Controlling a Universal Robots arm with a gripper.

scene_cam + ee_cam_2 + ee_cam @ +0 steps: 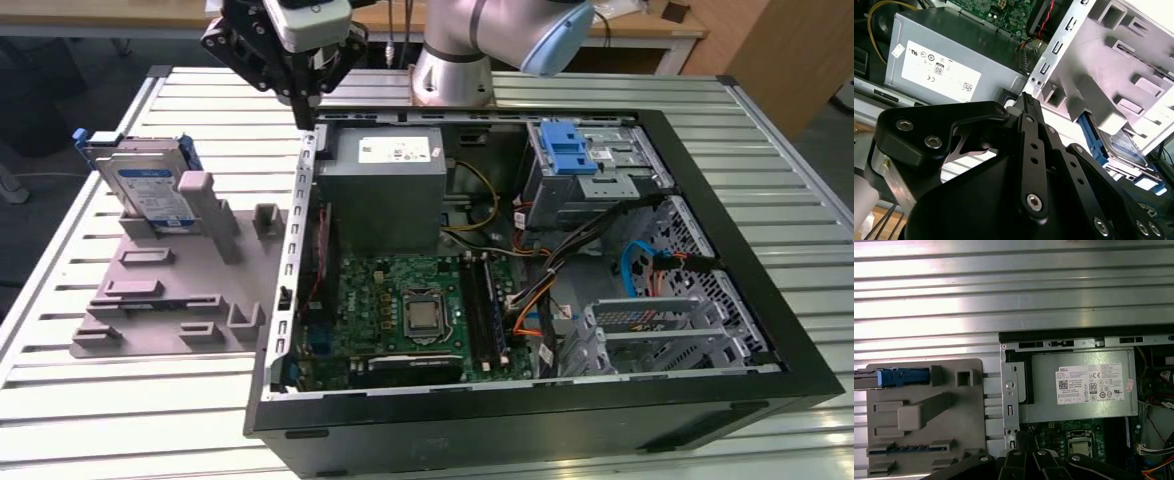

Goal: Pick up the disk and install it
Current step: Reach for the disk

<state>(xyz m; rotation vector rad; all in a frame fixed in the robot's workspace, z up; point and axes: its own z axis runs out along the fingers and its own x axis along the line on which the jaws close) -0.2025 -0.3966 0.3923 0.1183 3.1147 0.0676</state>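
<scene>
Exterior view: you see one arm [461, 50] whose gripper [310, 100] hangs over the far rim of the open computer case [534, 425], at about 11 o'clock from the case's middle. The gripper's upper body is cut off by the picture's edge. Its fingers [1030, 130] appear clenched together to a single dark tip with nothing between them. In the first wrist view the tips are cut off and just the linkage bars show.

The disk [144, 185], one in number, stands upright on its edge in a slot of the gray holder [174, 290] on the counter [134, 420]. That is at about 9 o'clock from the case and well apart from the gripper. A post of the holder hides the disk's lower part. In the second wrist view the disk lies partly behind the holder and the gripper's black body. In the first wrist view it is edge-on, mostly its blue rail, and runs out of the picture.

Inside the case you can count:
- one power supply box [387, 195], at 10 o'clock
- one drive cage [587, 165] with one blue latch [571, 150], at 1 o'clock
- one green circuit board [387, 300], at 7 o'clock

Cables hide part of the case floor near the cage.
</scene>
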